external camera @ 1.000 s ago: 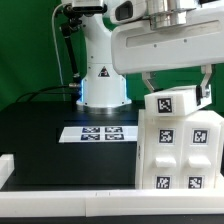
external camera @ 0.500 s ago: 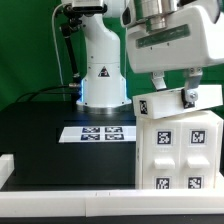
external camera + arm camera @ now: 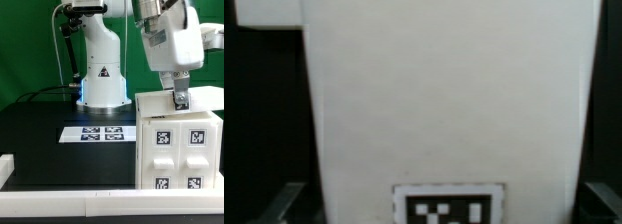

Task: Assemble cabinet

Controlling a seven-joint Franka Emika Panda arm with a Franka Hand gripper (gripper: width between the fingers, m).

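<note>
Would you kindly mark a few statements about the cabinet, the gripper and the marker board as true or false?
1. The cabinet stands at the exterior view's right. True.
2. The marker board rests on top of the cabinet. False: it lies flat on the black table.
3. The gripper is at the cabinet's top. True.
4. The cabinet's front shows no tags. False: several square black-and-white tags show there.

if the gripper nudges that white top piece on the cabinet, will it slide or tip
The top piece looks like a flat rigid panel lying on the cabinet, so it would likely slide rather than tip. Its smooth white faces suggest little friction. The gripper straddles it in the wrist view, so a nudge would probably shift it sideways.
</note>
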